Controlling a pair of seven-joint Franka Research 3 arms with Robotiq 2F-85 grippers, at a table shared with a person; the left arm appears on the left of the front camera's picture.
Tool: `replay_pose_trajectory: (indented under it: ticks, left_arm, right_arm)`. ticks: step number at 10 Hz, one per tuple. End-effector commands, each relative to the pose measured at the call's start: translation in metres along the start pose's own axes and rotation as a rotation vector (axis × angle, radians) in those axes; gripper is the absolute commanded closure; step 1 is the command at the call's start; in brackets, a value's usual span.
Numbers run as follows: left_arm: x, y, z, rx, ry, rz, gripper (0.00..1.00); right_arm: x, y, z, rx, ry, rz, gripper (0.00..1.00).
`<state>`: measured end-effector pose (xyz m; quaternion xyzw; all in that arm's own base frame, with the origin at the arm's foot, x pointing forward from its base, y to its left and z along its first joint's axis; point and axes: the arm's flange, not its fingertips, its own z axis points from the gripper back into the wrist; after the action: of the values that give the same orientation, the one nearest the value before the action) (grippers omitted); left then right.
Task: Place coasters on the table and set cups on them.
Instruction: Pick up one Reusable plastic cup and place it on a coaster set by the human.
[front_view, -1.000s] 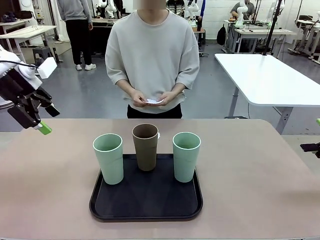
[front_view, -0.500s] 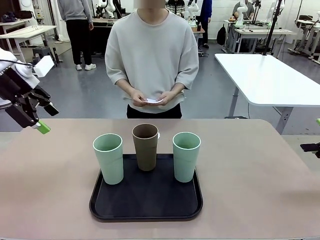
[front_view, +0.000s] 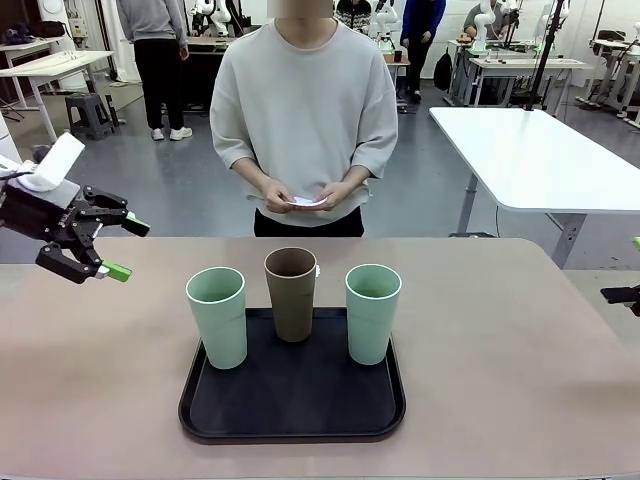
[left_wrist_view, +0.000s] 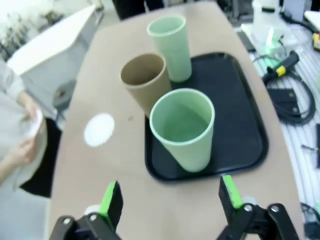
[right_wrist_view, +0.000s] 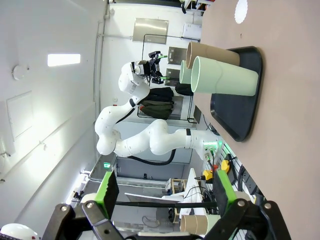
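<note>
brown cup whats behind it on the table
A white coaster lies flat on the table just beyond the brown cup, toward the person. From the front the cup covers nearly all of it.

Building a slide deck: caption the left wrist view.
Open left claw facing two mint cups and a brown cup on a black tray, one white coaster on the table beside it.

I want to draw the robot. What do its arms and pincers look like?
The left arm is white, made of rounded tube sections with bulging joints. The left pincer is black, with two thin fingers ending in bright green pads. The right pincer looks the same: black jointed fingers, green pads. A white boxy part sits at the left wrist.
</note>
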<state>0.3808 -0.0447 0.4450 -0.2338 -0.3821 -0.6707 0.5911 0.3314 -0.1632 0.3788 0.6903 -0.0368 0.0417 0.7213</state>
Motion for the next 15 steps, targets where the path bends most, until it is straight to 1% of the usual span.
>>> replay_pose_trajectory:
  ticks: [1, 2, 3, 4, 8, 9, 10, 11, 15]
  left_arm:
    - [-0.024, 0.002, -0.003, -0.042, -0.108, 0.052, 0.0]
    - [-0.036, 0.001, -0.008, -0.064, -0.152, 0.108, 0.0]
    - [-0.044, 0.001, -0.014, -0.099, -0.164, 0.166, 0.0]
    - [-0.049, -0.001, -0.018, -0.111, -0.163, 0.187, 0.0]
    - [-0.063, 0.007, -0.04, -0.152, -0.178, 0.204, 0.0]
    - [-0.061, 0.006, -0.04, -0.148, -0.164, 0.186, 0.0]
    - [-0.049, 0.004, -0.032, -0.132, -0.094, 0.188, 0.0]
    - [-0.062, 0.003, -0.042, -0.164, -0.146, 0.21, 0.0]
    - [-0.06, 0.004, -0.041, -0.163, -0.136, 0.206, 0.0]
  right_arm:
    - [0.001, 0.0, 0.001, 0.013, -0.001, 0.002, 0.0]
    - [0.001, 0.0, 0.001, 0.013, -0.001, 0.002, 0.0]
    - [0.001, 0.0, 0.001, 0.013, -0.001, 0.002, 0.0]
    - [0.001, 0.0, 0.001, 0.013, -0.001, 0.002, 0.0]
    - [0.001, 0.0, 0.001, 0.013, -0.001, 0.002, 0.0]
    - [0.001, 0.0, 0.001, 0.013, -0.001, 0.002, 0.0]
    - [0.001, 0.0, 0.001, 0.013, -0.001, 0.002, 0.0]
    - [0.001, 0.0, 0.001, 0.013, -0.001, 0.002, 0.0]
    - [0.001, 0.0, 0.001, 0.013, -0.001, 0.002, 0.0]
